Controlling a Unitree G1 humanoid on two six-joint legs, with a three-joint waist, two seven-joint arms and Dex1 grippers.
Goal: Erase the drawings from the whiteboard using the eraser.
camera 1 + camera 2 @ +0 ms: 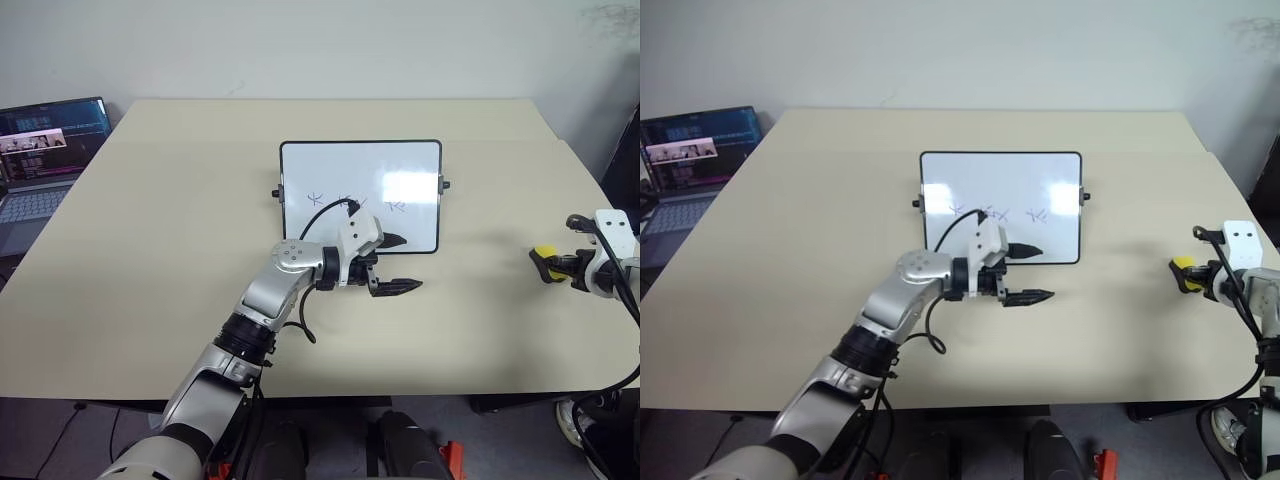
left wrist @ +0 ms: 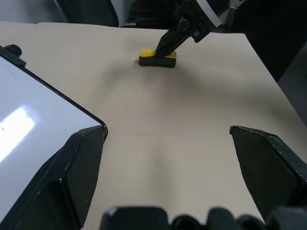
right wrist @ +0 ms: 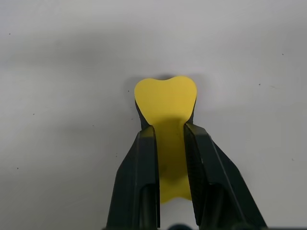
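My right gripper (image 3: 170, 143) pinches the eraser (image 3: 166, 103) on the table (image 1: 180, 250) | step: grasp | next: lift, carry to whiteboard (image 1: 360, 165) drawings (image 1: 345, 201).

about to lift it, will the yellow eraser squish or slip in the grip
Likely soft: the eraser is waisted where the right gripper pinches it, so it probably gives. That pinch suggests it won't slip. It looks small and probably light; its flat base shouldn't roll.

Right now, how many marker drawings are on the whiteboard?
3. The drawings sit in a row across the lower half of the whiteboard: left one, middle one, right one. The left tool overlaps the board's lower edge, so any mark there may be hidden.
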